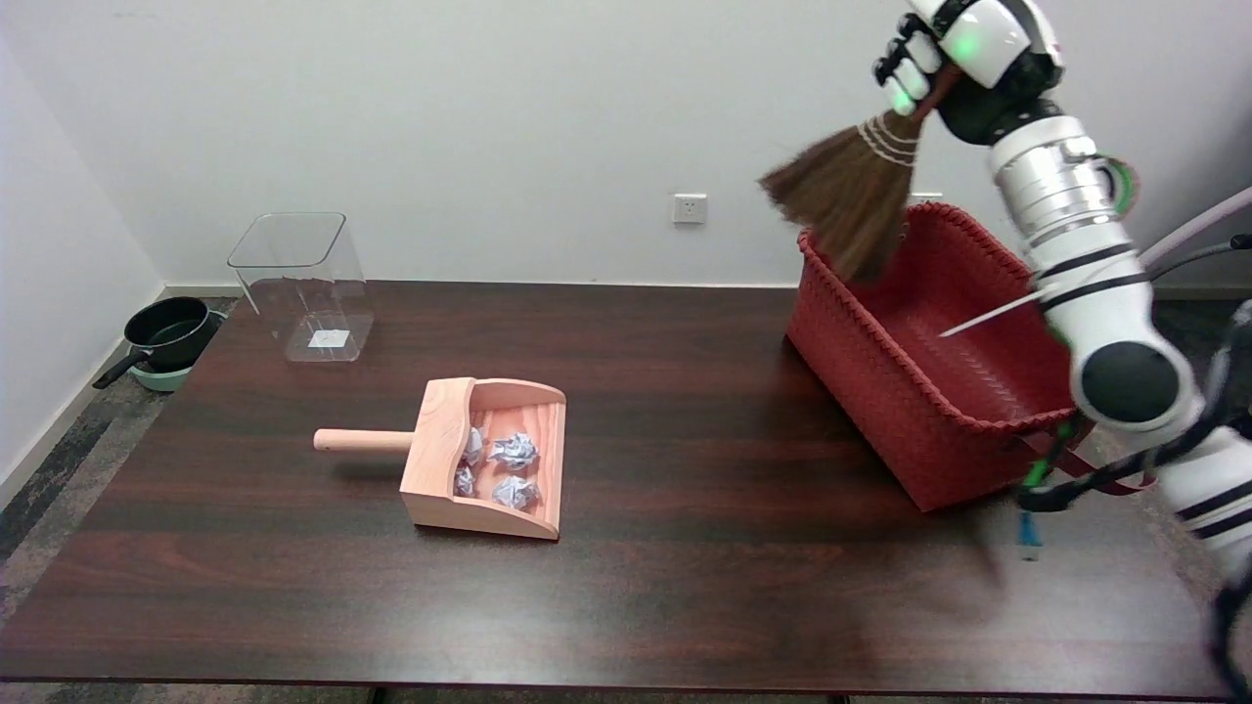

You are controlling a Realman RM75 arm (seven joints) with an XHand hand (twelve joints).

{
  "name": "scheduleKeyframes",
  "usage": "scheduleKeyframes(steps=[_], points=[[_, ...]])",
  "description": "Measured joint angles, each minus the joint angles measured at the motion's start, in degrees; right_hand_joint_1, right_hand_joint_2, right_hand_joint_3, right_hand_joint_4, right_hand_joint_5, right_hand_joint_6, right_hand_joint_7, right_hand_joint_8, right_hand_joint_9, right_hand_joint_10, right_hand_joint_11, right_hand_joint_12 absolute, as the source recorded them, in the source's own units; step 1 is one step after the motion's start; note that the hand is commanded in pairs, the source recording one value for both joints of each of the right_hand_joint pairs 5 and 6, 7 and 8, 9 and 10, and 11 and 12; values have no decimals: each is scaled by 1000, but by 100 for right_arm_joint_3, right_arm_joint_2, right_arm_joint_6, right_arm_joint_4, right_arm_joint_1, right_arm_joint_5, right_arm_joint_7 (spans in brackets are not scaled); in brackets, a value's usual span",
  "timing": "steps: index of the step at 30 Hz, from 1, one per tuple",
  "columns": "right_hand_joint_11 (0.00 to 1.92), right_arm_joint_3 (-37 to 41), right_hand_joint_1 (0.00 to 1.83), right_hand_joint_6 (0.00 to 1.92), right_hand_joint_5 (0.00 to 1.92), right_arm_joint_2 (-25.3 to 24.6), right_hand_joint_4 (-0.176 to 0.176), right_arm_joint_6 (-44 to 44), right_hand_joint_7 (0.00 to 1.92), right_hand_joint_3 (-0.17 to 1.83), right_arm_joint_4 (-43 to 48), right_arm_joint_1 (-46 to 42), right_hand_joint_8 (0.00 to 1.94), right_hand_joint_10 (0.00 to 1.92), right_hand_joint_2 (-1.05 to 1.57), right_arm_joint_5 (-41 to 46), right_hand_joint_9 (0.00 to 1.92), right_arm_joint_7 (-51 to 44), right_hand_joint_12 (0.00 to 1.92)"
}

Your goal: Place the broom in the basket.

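White walls back a dark wooden counter (685,411), and I work from the largest piece down. My red woven basket (910,391) sits at the right end, open side up. Left of centre lies a wooden dustpan (489,469) holding crumpled paper balls (514,452), with a clear plastic bin (303,288) behind it. My right hand (924,59) is closed around the handle of the broom (846,200), which hangs tilted in the air, bristles dipping over the basket's far left rim. I judge this the carry-over step; next I need to shift the bristles further inside, lower, then release.
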Motion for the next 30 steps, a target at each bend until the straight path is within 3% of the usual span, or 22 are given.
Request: scheduleKeyframes(steps=[7, 15, 22, 30], points=[[1920, 427, 978, 1920, 1920, 835, 0, 323, 1920, 1324, 212, -426, 1920, 1920, 1571, 599, 1920, 17, 1920], [1920, 736, 978, 1920, 1920, 1289, 0, 454, 1920, 1332, 344, -766, 1920, 1920, 1571, 946, 1920, 8, 1920], [1920, 742, 977, 1920, 1920, 1308, 0, 421, 1920, 1332, 487, -921, 1920, 1920, 1571, 1121, 1920, -213, 1920], [1920, 435, 970, 1920, 1920, 952, 0, 164, 1920, 1312, 757, -955, 1920, 1920, 1571, 1206, 1920, -423, 1920]])
